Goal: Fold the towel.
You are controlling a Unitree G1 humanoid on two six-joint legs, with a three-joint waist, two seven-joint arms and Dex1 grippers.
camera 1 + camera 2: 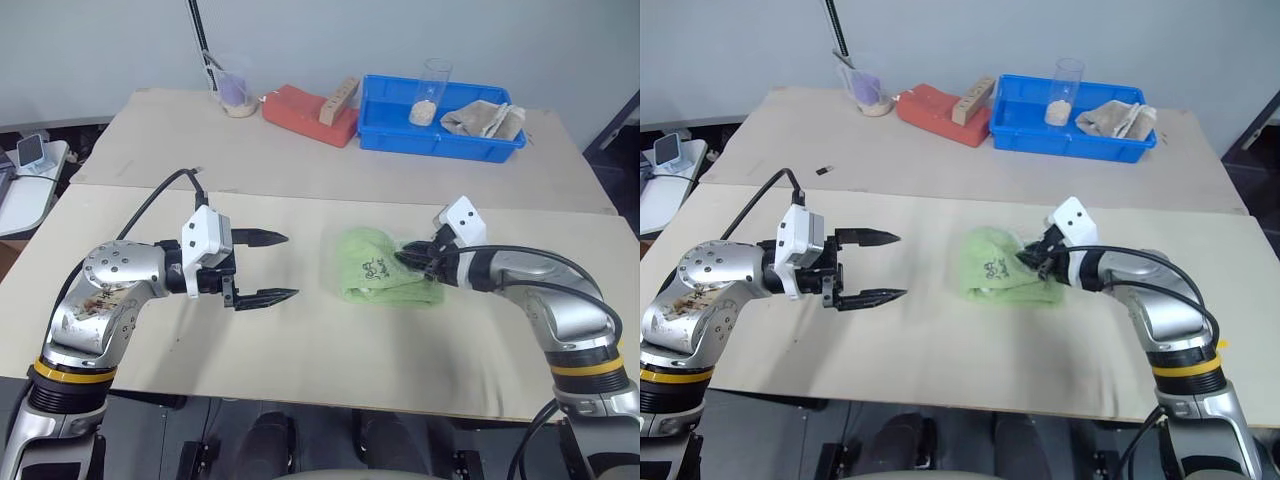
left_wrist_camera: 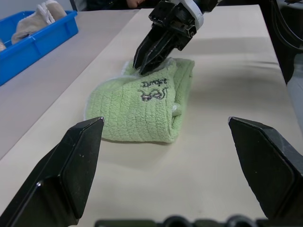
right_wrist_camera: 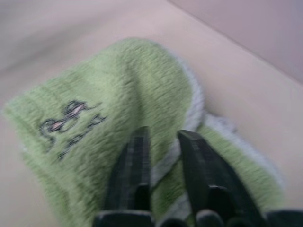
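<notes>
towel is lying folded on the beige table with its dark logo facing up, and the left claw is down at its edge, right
Not quite: the right claw is at the towel's edge, as the left eye view shows. The left claw hangs open, apart from it. The towel does lie folded on the beige table, logo up.

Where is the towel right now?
The towel lies folded on the near table, right of centre, with the right end effector at its right edge and the left end effector apart to its left.

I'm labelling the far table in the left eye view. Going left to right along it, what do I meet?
Cup with purple contents → red block → blue tray, holding a clear glass, then a beige rag.
</notes>
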